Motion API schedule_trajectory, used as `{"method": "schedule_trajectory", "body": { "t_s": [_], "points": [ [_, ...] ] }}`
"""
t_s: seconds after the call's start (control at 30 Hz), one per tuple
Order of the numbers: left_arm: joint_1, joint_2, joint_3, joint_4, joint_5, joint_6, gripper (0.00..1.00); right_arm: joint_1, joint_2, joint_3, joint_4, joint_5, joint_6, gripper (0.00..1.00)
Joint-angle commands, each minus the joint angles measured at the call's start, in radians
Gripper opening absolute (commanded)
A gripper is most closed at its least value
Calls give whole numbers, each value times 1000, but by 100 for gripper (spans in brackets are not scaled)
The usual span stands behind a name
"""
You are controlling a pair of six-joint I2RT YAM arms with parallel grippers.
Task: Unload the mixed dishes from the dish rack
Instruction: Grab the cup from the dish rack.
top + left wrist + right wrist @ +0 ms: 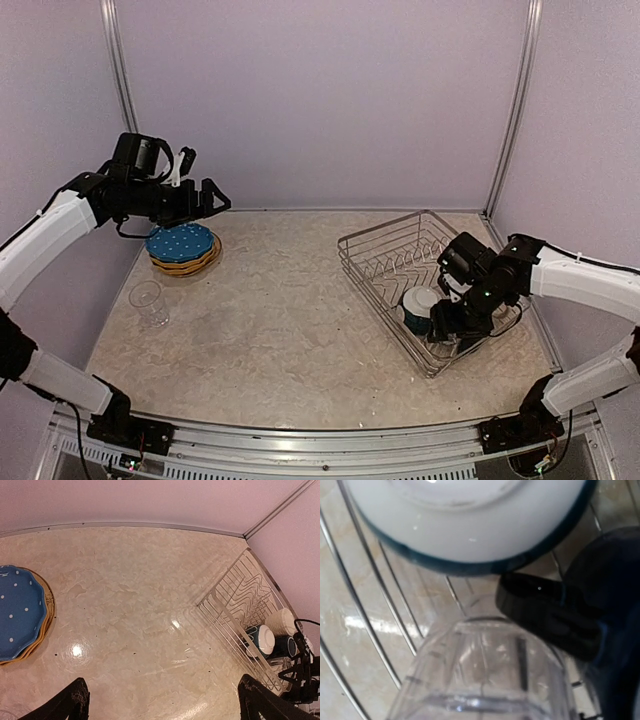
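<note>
The clear glass (485, 675) sits in the dish rack (390, 262), right by the right claw (452, 332), the nearer one. I cannot tell if it pinches yet. The left claw (200, 203) is spread

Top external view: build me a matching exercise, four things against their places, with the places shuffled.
Things:
1. blue dotted plate
2. teal bowl
3. left fingers
4. dish rack

Places:
A. on the right side of the table
B. in the air at the far left, spread open
C. on top of the orange plates
D. inside the rack, beside the right arm

Pairs: 1-C, 2-D, 3-B, 4-A
</note>
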Motion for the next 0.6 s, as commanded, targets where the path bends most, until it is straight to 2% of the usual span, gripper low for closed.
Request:
{"method": "schedule_trajectory", "body": {
  "t_s": [0.0, 0.33, 0.57],
  "points": [
    [15, -22, -18, 23, 26, -16, 99, 10, -8, -1, -15, 25, -13, 58],
    [20, -15, -25, 32, 23, -20, 99, 10, -129, 146, -118, 82, -32, 19],
    [19, 0, -24, 53, 60, -48, 99, 10, -222, 218, -136, 101, -53, 1]
  ]
}}
